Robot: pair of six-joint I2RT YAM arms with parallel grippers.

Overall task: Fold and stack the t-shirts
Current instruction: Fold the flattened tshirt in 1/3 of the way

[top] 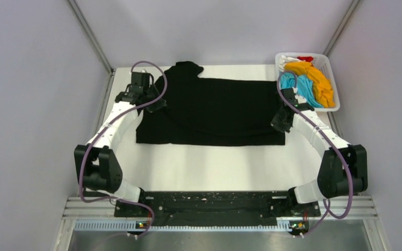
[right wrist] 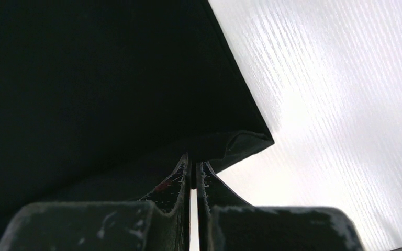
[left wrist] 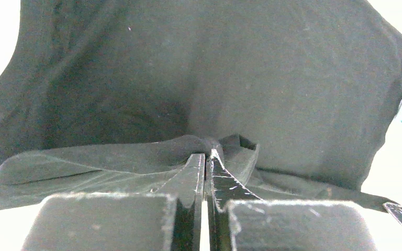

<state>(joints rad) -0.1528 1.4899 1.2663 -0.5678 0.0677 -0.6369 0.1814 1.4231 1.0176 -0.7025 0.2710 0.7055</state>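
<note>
The black shirt (top: 209,107) is spread flat on the table (top: 214,167), just beside the basket (top: 336,89). It is judged to be soft, light and floppy. It would sag if lifted, so it is best held by its edges and corners. On the side far from the basket, a bump of cloth is pinched by the left gripper (left wrist: 208,157), with its jaws pressed together. On the side near the basket, a folded corner is pinched between the closed jaws of the right gripper (right wrist: 192,163).

Pale lilac-grey walls (top: 31,104) enclose the evenly lit white bench (top: 214,167) at nine, twelve and three o'clock; an aluminium rail (top: 364,205) runs at six.
</note>
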